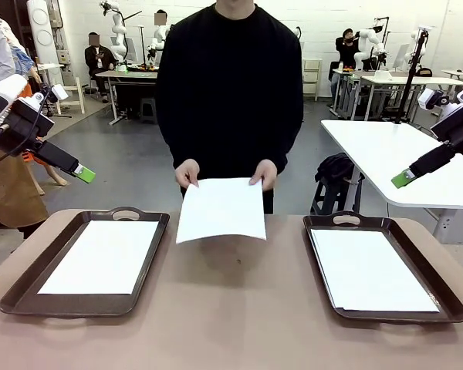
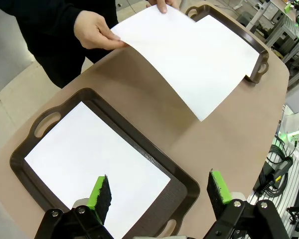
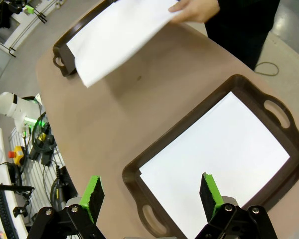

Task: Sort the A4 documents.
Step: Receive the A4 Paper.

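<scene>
A person in black holds one white A4 sheet (image 1: 221, 208) by its far corners with both hands (image 1: 187, 173), above the middle of the table. A second A4 sheet (image 1: 100, 257) lies flat in the left dark tray (image 1: 27, 281), and a small stack of sheets lies in the right dark tray (image 1: 428, 266). My left gripper (image 1: 85, 174) hangs open, raised above the table's left end, over the left tray's sheet (image 2: 89, 164). My right gripper (image 1: 403, 179) is open too, raised at the right above the right tray's sheets (image 3: 219, 149). Both hold nothing.
The brown tabletop (image 1: 239, 308) runs bare between the two trays. A white table (image 1: 393, 154) and a dark chair (image 1: 336, 173) stand behind at the right. Other people and workbenches are farther back.
</scene>
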Controlling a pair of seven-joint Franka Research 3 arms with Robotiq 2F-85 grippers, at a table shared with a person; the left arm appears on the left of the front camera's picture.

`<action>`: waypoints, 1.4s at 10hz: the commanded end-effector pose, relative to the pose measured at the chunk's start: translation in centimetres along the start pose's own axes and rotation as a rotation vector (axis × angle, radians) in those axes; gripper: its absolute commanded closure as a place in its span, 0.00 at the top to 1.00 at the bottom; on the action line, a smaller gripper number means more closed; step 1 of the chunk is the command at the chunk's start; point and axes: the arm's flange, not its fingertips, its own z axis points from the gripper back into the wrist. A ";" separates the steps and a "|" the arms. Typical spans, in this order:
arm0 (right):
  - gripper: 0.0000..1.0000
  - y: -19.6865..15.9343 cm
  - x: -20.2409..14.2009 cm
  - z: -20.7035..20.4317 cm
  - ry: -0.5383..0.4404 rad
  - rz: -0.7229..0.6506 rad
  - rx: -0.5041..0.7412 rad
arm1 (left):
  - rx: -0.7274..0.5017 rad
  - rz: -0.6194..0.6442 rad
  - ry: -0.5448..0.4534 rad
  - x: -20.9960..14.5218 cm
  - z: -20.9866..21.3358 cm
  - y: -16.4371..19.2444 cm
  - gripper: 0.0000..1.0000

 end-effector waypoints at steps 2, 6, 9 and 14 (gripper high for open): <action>1.00 0.0 0.1 -0.1 -0.004 0.000 -0.003 | 0.000 -0.006 0.001 0.0 0.0 0.0 1.00; 1.00 0.0 0.1 -0.1 -0.004 0.000 -0.003 | 0.000 -0.006 0.001 0.0 0.0 0.0 1.00; 1.00 0.0 0.1 -0.1 -0.004 0.000 -0.003 | 0.000 -0.006 0.001 0.0 0.0 0.0 1.00; 1.00 0.0 0.1 -0.1 -0.004 0.000 -0.003 | 0.000 -0.006 0.001 0.0 0.0 0.0 1.00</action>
